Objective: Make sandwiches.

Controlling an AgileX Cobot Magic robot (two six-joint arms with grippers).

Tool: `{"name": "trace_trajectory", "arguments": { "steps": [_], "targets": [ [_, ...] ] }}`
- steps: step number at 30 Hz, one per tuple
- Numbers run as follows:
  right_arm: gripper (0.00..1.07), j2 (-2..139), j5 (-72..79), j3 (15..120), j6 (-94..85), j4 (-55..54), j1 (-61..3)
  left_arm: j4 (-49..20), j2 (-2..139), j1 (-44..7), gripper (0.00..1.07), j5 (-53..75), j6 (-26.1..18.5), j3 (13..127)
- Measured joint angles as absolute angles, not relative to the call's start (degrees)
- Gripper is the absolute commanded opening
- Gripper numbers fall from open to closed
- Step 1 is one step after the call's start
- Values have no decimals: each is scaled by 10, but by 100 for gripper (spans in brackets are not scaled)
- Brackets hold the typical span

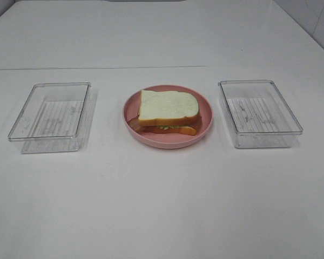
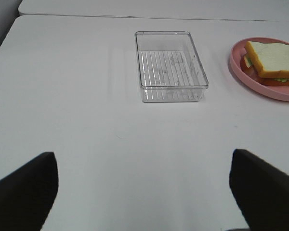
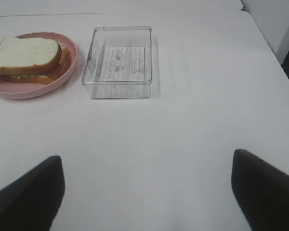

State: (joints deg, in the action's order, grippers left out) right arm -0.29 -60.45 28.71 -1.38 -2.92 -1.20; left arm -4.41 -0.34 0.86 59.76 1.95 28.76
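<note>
Only the fingertips are being shown: 2 matte black, blunt wedge-shaped fingers [image 2: 24, 192] on the left gripper [image 2: 144, 192], 2 identical ones [image 3: 267, 190] on the right gripper [image 3: 147, 192]. No markings are being picked up.
</note>
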Motion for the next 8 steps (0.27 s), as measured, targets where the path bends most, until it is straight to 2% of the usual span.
{"name": "trace_trajectory", "arguments": {
  "steps": [8],
  "targets": [
    [85, -3, -604, 287, -14, -29, -12, -44, -3, 9, 90, 598, 19, 288]
  ]
}}
